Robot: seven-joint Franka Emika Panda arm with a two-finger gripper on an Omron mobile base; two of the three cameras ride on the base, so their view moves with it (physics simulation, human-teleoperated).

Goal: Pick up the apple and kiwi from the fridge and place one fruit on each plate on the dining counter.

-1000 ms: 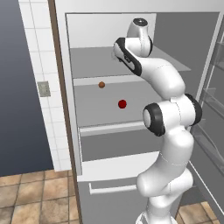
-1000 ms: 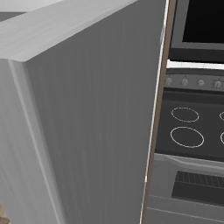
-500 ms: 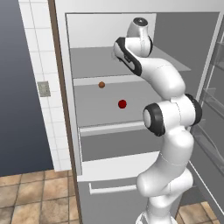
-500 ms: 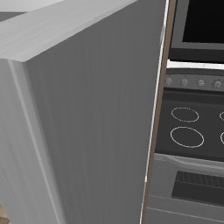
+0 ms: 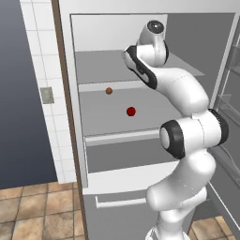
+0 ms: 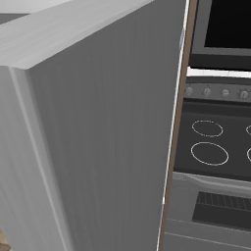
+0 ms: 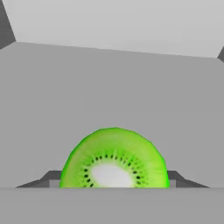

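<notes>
In the hand view the kiwi (image 7: pixel 114 158) shows a bright green cut face with a pale core. It sits close up between my two dark fingertips (image 7: pixel 49 178), which touch its sides. My gripper (image 7: pixel 113 180) is shut on the kiwi over a grey shelf of the fridge (image 5: pixel 112 65). In the left base view the arm reaches into the upper shelf and its wrist (image 5: pixel 152 33) hides the hand. The apple (image 5: pixel 131 111), a small glossy red ball, lies on the shelf below. Plates and dining counter are out of view.
A smaller orange-brown ball (image 5: pixel 108 91) rests on the lower shelf, farther back than the apple. A drawer front with a bar handle (image 5: pixel 119 202) is below. The open fridge door (image 5: pixel 229 108) stands at the right. The fridge's grey side (image 6: pixel 98 137) adjoins a stove (image 6: pixel 211 147).
</notes>
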